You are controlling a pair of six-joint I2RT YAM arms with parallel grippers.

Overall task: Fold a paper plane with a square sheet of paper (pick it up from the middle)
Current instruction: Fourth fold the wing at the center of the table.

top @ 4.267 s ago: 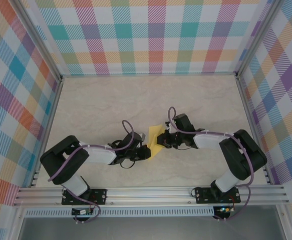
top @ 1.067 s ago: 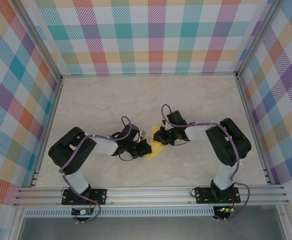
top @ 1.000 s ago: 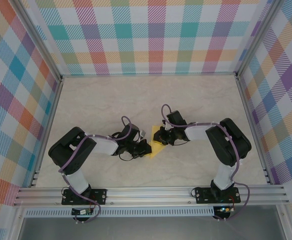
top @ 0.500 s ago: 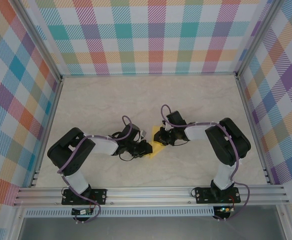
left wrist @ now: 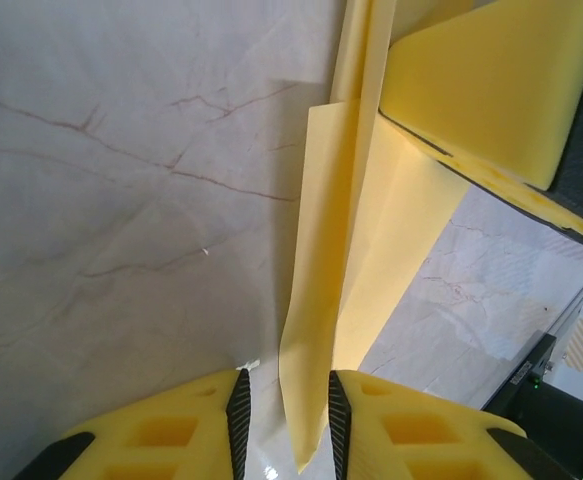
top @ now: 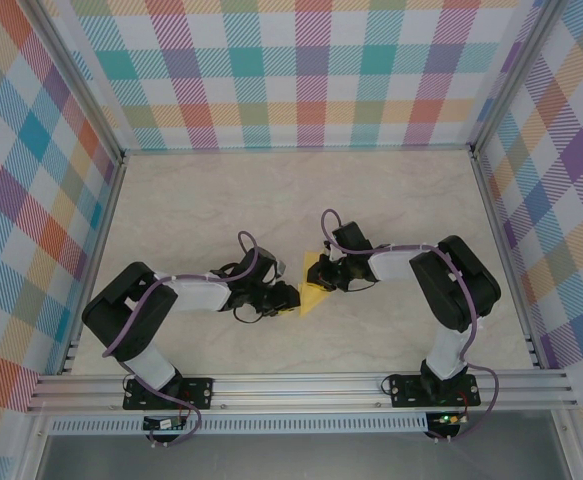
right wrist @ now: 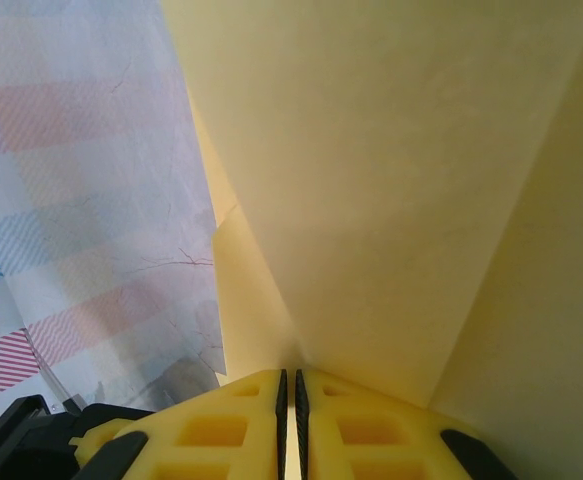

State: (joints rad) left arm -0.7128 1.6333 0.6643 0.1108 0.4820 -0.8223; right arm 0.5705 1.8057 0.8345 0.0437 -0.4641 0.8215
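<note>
The yellow sheet of paper [top: 314, 298], folded into a narrow layered shape with a centre crease, sits low over the middle of the table between both grippers. My left gripper [top: 291, 297] is at its left end. In the left wrist view the jaws [left wrist: 286, 385] stand slightly open, and a loose folded flap of the paper [left wrist: 321, 300] hangs between the pads without being pinched. My right gripper [top: 318, 278] is shut on the paper from the right. In the right wrist view its pads [right wrist: 289, 385] are clamped on the crease and the paper [right wrist: 391, 200] spreads out in front.
The marble-patterned table top [top: 271, 200] is walled by checked panels on three sides. An aluminium rail [top: 301, 385] carries both arm bases along the near edge. One yellow finger of the right gripper [left wrist: 491, 90] sits close above the paper in the left wrist view.
My left gripper's jaws have opened and let go of the paper flap, and the left arm's elbow has shifted slightly left. The right gripper has stayed shut on the paper.
</note>
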